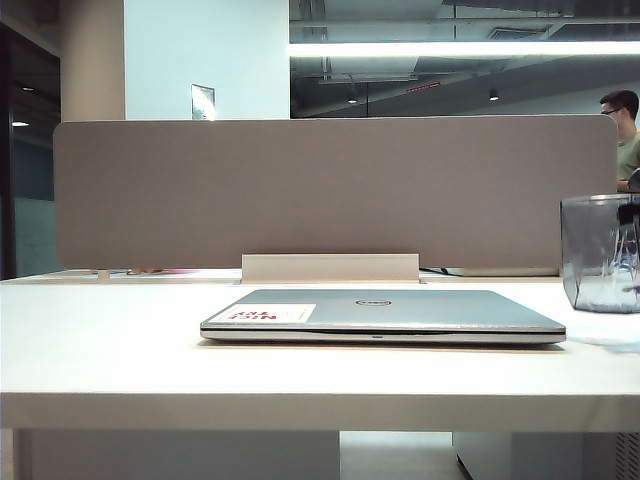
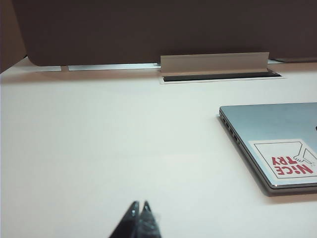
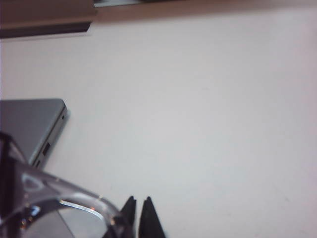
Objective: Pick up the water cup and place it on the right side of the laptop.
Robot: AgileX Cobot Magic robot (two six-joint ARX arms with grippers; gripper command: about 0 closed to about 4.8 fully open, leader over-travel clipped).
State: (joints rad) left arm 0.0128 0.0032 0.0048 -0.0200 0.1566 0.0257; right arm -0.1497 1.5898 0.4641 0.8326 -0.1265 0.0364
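Closed laptop [image 1: 383, 316] sits flat at the centre of the white desk [image 1: 100, 340], lid up, red-print sticker [image 1: 270, 313] toward its nine o'clock end in the exterior view. Out at three o'clock from it, right at the frame edge, there's the water cup [image 1: 600, 252], upright and looking raised clear of the desk.

The right gripper [image 3: 137, 218] has it: the two dark fingertips are pinched almost together on the clear rim [image 3: 74, 198], with the cup's wall between them. The laptop's corner [image 3: 49, 124] lies just beyond the cup.

The left gripper [image 2: 139, 212] hangs over bare desk, tips pressed together, nothing in them, the laptop well off to one side. Grey divider panel [image 1: 330, 190] stands behind.
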